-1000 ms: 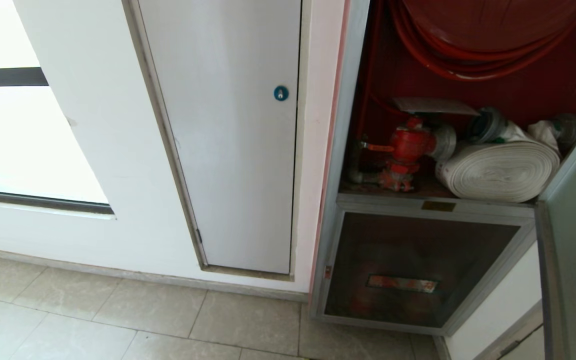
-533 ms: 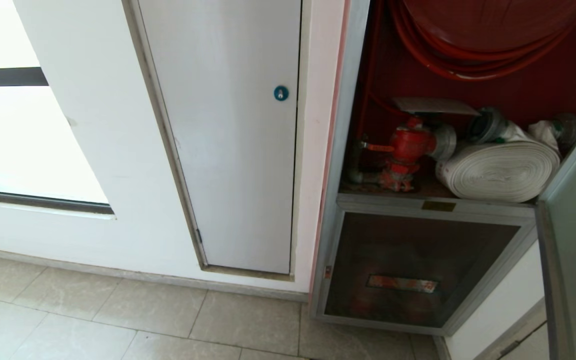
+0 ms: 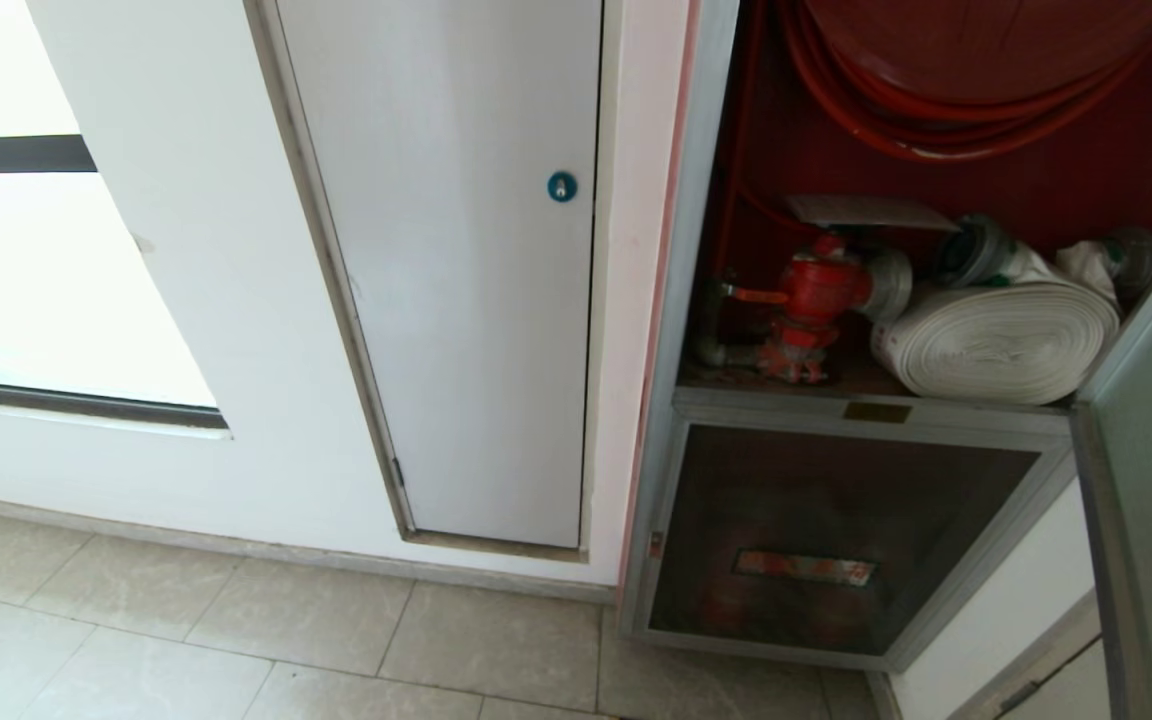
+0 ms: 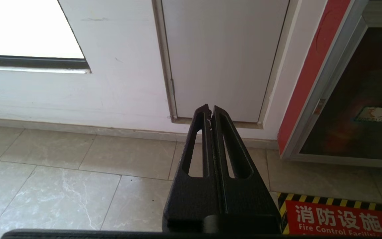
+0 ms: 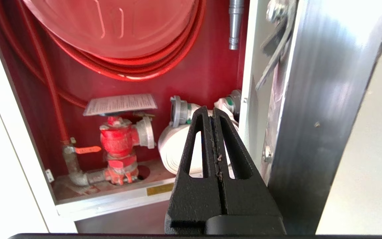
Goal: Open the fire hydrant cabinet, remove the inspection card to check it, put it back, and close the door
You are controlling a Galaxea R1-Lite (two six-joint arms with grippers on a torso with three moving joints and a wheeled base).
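Right gripper (image 5: 212, 114), its black fingers pressed together and holding nothing, hangs in front of the open grey metal-framed fire hydrant cabinet (image 5: 207, 74) with its red interior, just beside the edge of the grey aluminium-framed glass door (image 5: 313, 109), which stands swung out. Only the right wrist view shows the thin white inspection card (image 5: 120, 104) clearly: rows of fine dark print, lying flat on top of the red hydrant valve (image 5: 119, 141), apart from the gripper. From the head view the card (image 3: 866, 211) reads as a pale slab above the valve (image 3: 816, 295), with the white rolled hose (image 3: 1001, 342) beside it and the red hose reel (image 3: 946, 70) above; neither arm appears there. Left gripper (image 4: 210, 111), also closed and empty, shows only in its own wrist view, well above the beige floor tiles (image 4: 61, 172) before the plain white panel (image 4: 221, 56).
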